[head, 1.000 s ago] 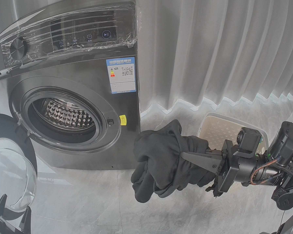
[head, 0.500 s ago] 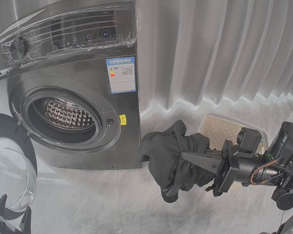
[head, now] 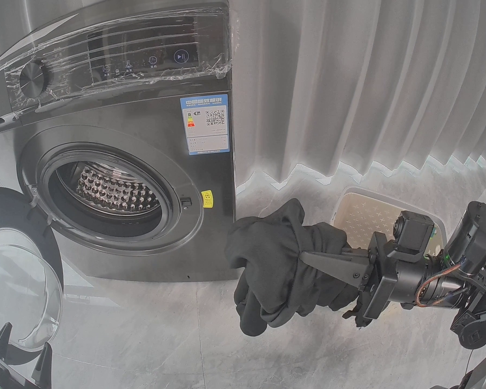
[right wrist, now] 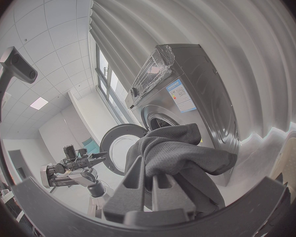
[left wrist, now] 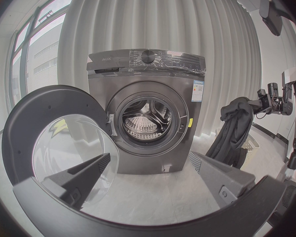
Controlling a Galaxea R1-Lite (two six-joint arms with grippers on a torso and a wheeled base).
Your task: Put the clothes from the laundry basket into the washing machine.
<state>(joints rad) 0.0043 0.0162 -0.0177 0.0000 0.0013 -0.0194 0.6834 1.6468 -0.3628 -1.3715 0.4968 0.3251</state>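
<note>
While the left gripper (head: 26, 337) hangs low by the swung-open door (head: 16, 276), fingers spread wide and empty, the drum mouth (head: 110, 195) of the washing machine (head: 146, 109) stands unobstructed. Right of that mouth, past the machine's front corner, a dark garment (head: 278, 266) droops in the air from the right gripper (head: 308, 259), whose fingers are pinched shut on the cloth, with the laundry basket (head: 356, 194) on the floor (head: 146, 341) near it. Hanging lengthwise downward, the load looks to need a leftward swing by the right arm to reach the drum.
</note>
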